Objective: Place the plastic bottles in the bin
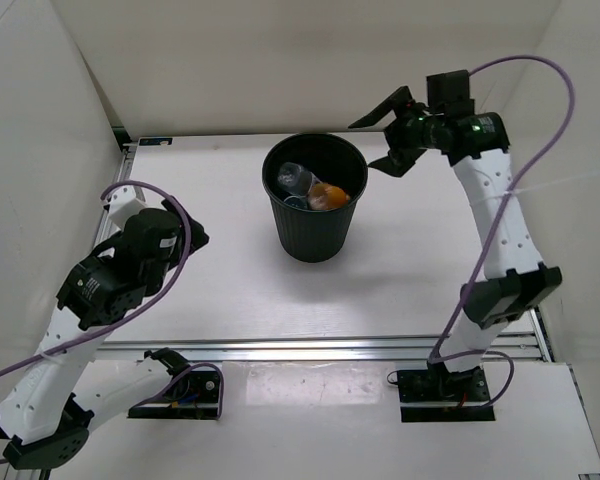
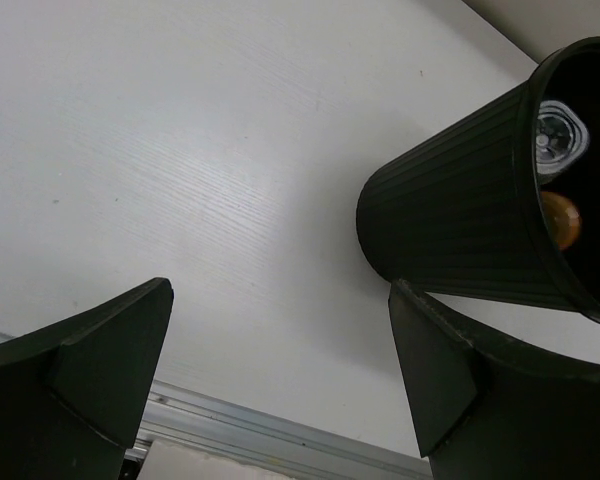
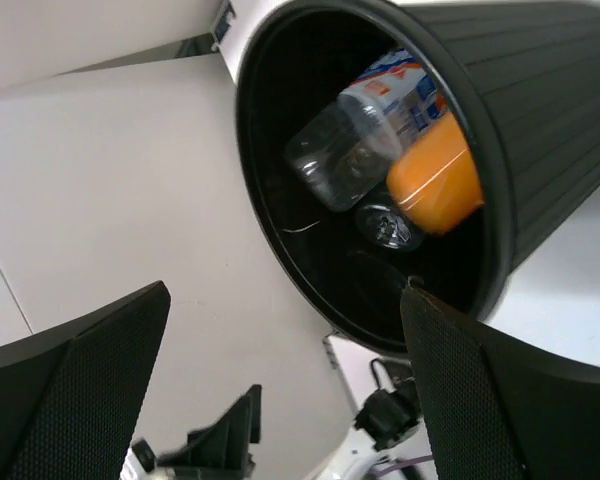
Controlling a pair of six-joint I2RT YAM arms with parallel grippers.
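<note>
Jaws: found wide apart and empty on right gripper [image 3: 285, 290] and left gripper [image 2: 280, 290]. Noted black bin [image 1: 310, 235] upright, just ahead of right jaws, farther ahead-right of left jaws. Seen inside: squat orange bottle [image 3: 435, 175], blue-labelled clear bottle [image 3: 380, 115], second clear bottle [image 1: 293, 178].

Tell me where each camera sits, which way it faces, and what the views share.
Top external: above and behind the bases, looking down on the table and bin; left arm and right arm show.
Left wrist: high, facing the bin's side; left gripper open at bottom.
Right wrist: at the rim, looking into the bin's mouth at the bottles; right gripper open.
Shared: both wrists see the orange bottle.
</note>
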